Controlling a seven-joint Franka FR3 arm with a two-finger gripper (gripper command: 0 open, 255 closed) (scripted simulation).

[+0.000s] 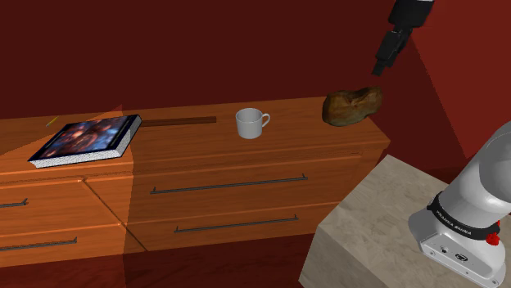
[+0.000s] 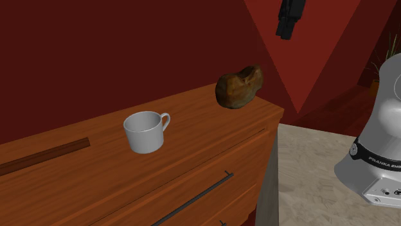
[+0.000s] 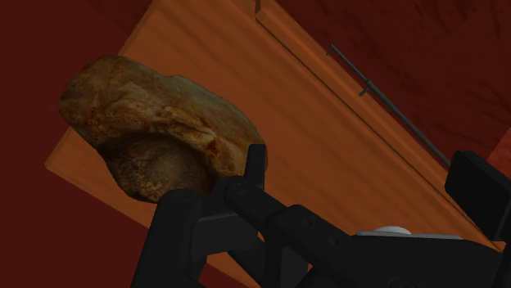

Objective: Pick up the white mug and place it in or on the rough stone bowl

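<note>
**A:** What does the shoulder view give that the others lack?

**B:** More of the length of the wooden dresser (image 1: 246,168). A book (image 1: 86,139) with a dark pictured cover lies flat at that view's left end. Long drawer handles (image 1: 229,185) run across the front. The stand (image 1: 368,233) sits at the lower right, near the camera, with the arm (image 1: 471,213) rising from it.

**A:** And the white mug?

**B:** The white mug (image 1: 252,123) stands upright on the dresser top, about midway along, with its handle toward the shoulder view's right. The stone bowl (image 1: 352,105) sits at the right end of the top, well apart from the mug. A dark strip (image 1: 180,121) lies along the far edge, left of the mug.

**A:** The second exterior view?

**B:** It stands closer. There the white mug (image 2: 146,131) shows an empty inside. The stone bowl (image 2: 239,86) is a lumpy brown thing near the dresser's corner, against the dark red wall (image 2: 96,51).

**A:** And the wrist view?

**B:** It looks down into the stone bowl (image 3: 156,123) and shows what the other two hide: a dark, speckled hollow under a rough, pale rim.

**A:** How is the arm posed?

**B:** It reaches up and left from the stand. The gripper (image 1: 383,67) hangs high above the stone bowl, pointing down at a slant and touching nothing. The second exterior view has the gripper (image 2: 287,26) above the bowl and to its right. In the wrist view the fingers (image 3: 256,164) stand wide apart, with only dresser top between them.
</note>
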